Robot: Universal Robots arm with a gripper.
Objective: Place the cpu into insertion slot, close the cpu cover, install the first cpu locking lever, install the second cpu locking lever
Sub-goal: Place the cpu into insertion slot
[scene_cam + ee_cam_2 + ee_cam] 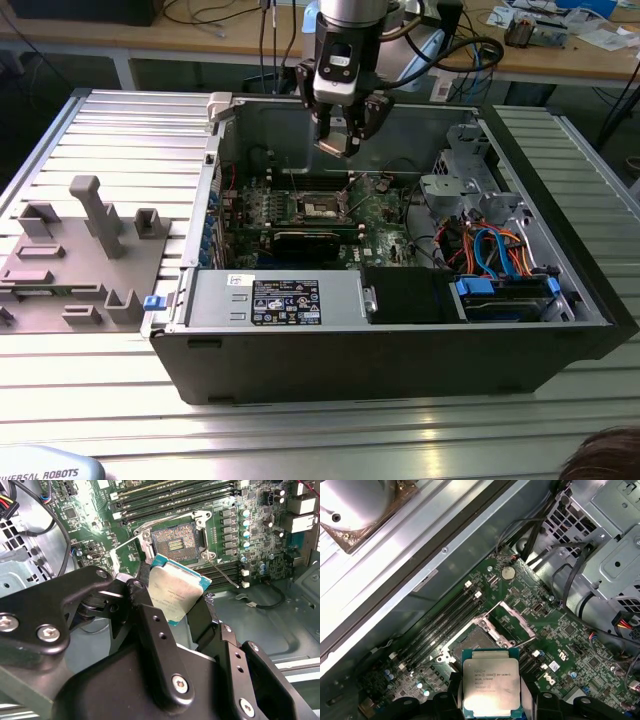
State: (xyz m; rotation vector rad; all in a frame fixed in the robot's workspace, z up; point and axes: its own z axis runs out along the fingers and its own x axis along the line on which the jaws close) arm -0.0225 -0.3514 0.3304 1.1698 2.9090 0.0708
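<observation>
One chip (491, 682) sits pinched in the hand (491, 702) above the open socket (176, 542); lowered askew, it could jam.

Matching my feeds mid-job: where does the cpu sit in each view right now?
Exterior view: at the tip of the gripper, hanging over the open socket; too small to make out there.
Second wrist view: the cpu is tilted between the fingers, beside the socket.
First wrist view: the cpu shows its metal top, overlapping the socket's edge.
Shared landmark: the open socket.
</observation>
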